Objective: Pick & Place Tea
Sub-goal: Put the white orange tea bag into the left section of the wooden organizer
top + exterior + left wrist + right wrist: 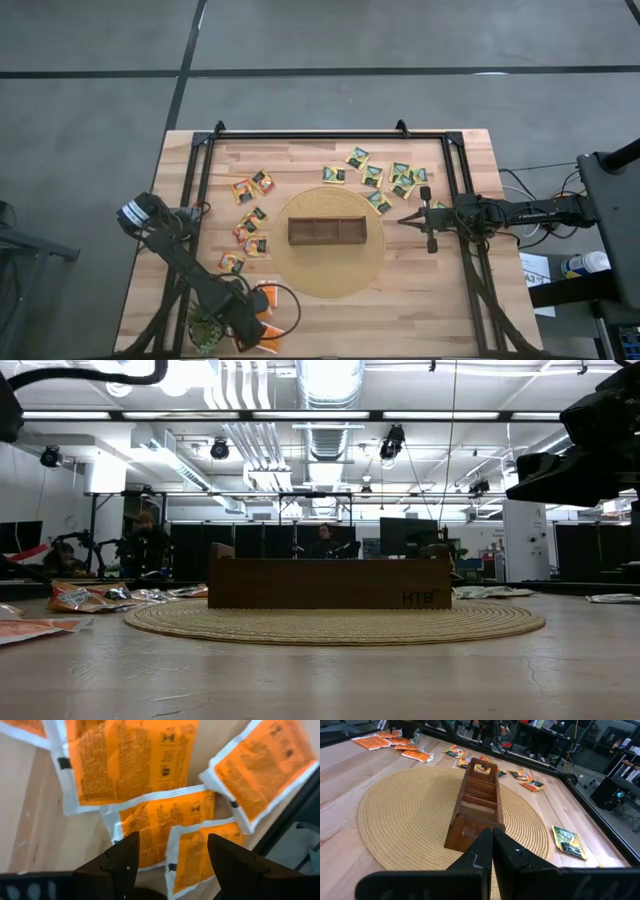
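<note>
Your left gripper (170, 855), fingers about half open, hovers over the orange sachets (268, 300) at the table's seven o'clock corner. One sachet (200, 855) lies straight below the gap, its long axis running forward between the fingers. The right gripper (492, 845), pinched shut and empty, waits at three o'clock of the wooden box (325, 231).

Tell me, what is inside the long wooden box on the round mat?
The wooden box on the woven mat has three compartments. From above they look empty, with no tea sachets inside. In the right wrist view, its walls hide most of the compartment floors.

- Table (330, 310) is showing pale, smooth, planked wood.
- Round mat (405, 815) is looking like coarse woven straw.
- Box (477, 795) is showing dark matt wood.
- Orange sachets (165, 817) are looking like glossy, crinkled paper.
</note>
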